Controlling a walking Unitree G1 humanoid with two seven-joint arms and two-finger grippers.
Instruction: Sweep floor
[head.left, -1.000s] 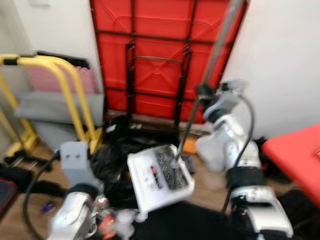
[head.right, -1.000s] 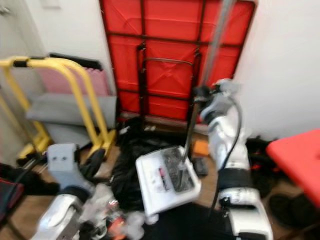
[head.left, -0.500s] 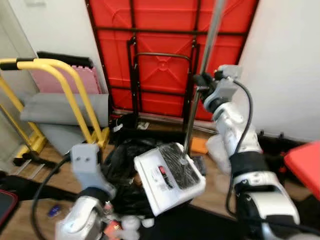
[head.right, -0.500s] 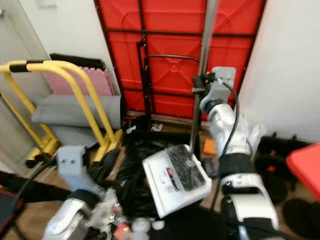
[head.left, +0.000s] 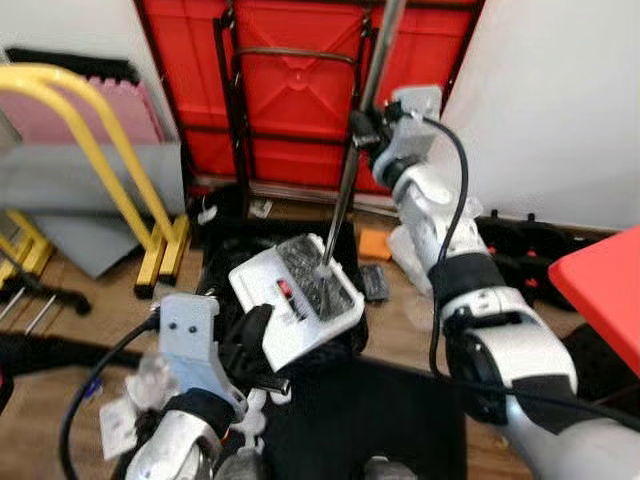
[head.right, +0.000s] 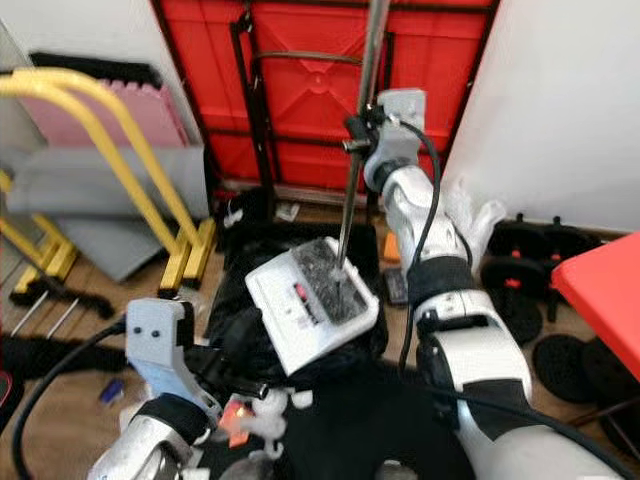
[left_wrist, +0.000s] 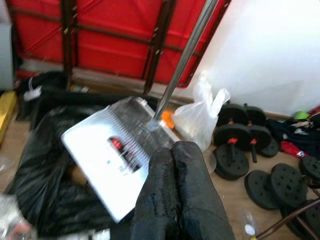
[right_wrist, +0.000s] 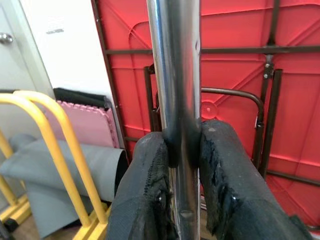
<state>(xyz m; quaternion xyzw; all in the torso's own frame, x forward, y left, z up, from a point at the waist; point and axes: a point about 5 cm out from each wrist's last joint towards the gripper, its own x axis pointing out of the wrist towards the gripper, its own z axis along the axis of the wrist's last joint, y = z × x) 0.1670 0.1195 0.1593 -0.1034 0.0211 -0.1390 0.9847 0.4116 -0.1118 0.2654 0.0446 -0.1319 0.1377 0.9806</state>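
Care matters as we steer the broom handle clamped between our right jaws, keeping its head below them flat, left jaws closed empty.

R arm raised, extended fwd; right gripper fingers clamped either side of a metal pole; L arm low, bent; left gripper fingers pressed together.

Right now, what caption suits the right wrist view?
Right tool clamps the silver broom pole before a folded red table.
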